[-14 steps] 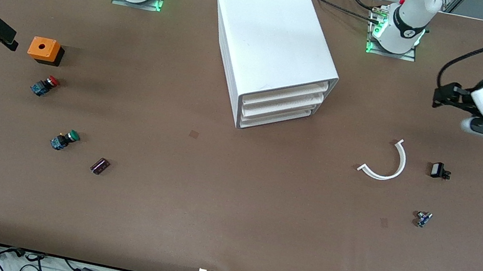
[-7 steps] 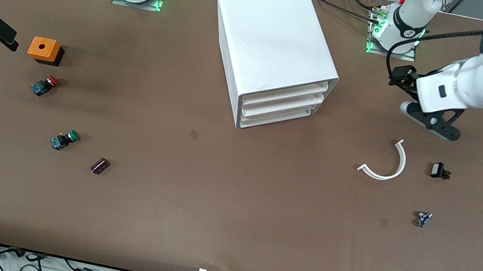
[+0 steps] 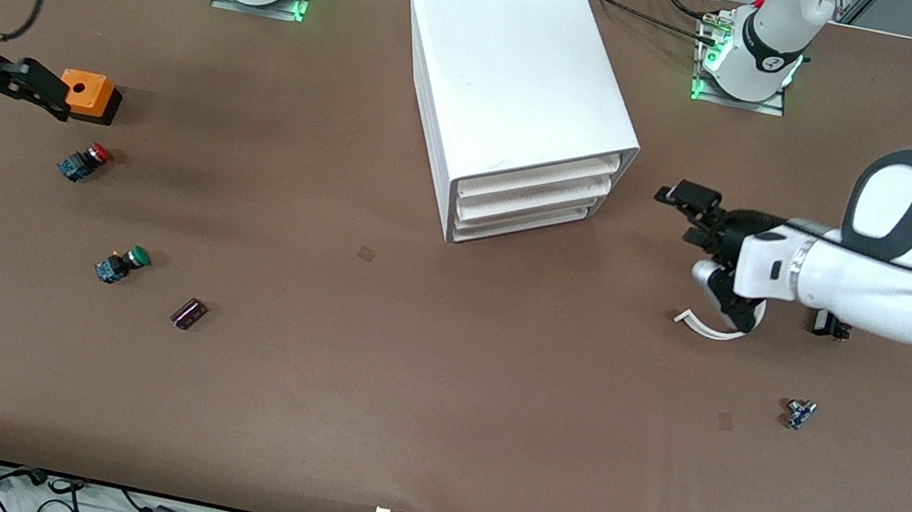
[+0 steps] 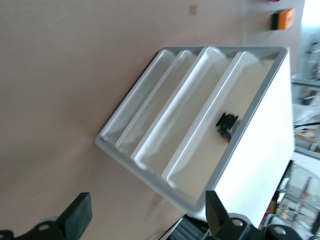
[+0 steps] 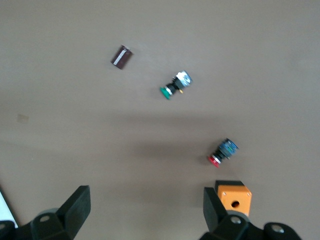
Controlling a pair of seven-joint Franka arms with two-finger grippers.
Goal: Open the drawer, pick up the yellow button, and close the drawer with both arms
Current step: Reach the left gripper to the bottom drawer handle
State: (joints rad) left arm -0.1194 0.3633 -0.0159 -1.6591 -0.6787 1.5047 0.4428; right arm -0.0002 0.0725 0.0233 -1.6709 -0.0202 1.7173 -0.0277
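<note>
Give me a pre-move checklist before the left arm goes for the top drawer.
1. Left tool open, empty: ok.
2. Left tool facing the cabinet front, in the air beside it: ok.
3. Top drawer closed, not yet gripped: ok.
4. Small dark part inside top drawer; whether it is the button: cannot tell.
5. White curved strip under the left arm, may get swept: not ok.
6. Right tool open, over the orange box: ok.

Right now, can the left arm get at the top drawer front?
Probably yes. The left claw is open, facing the cabinet's drawer side; bare table lies between it and the top drawer, still shut.
</note>
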